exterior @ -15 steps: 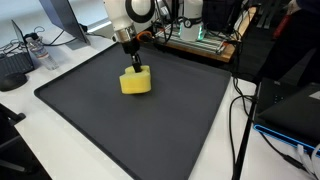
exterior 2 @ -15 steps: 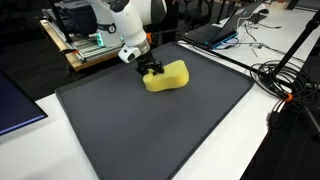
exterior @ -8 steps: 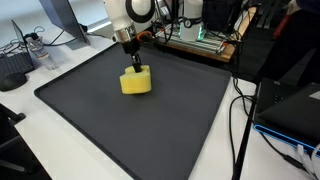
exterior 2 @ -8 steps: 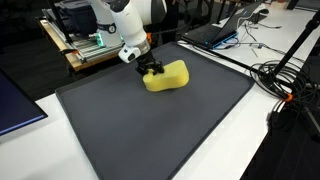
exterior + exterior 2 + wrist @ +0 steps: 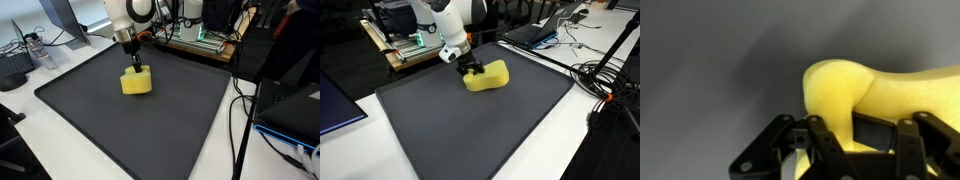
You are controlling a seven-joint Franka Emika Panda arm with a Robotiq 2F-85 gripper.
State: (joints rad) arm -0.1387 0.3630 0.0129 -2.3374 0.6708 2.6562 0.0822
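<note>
A soft yellow sponge-like block (image 5: pixel 136 83) (image 5: pixel 487 76) lies on the dark grey mat (image 5: pixel 150 130) (image 5: pixel 480 130), toward its far side. My gripper (image 5: pixel 134 66) (image 5: pixel 470 69) comes down on one end of the block and is shut on it. In the wrist view the yellow block (image 5: pixel 870 95) fills the right half, squeezed between the black fingers (image 5: pixel 825 150), with the gripper (image 5: pixel 855 140) pinching a narrow part of it. The block rests on the mat.
The mat lies on a white table (image 5: pixel 40 140). Behind it stands a wooden rack with electronics (image 5: pixel 195 40) (image 5: pixel 405 45). A laptop (image 5: pixel 535 33), cables (image 5: pixel 610 85) (image 5: pixel 240 110) and a monitor stand (image 5: pixel 60 25) surround the mat.
</note>
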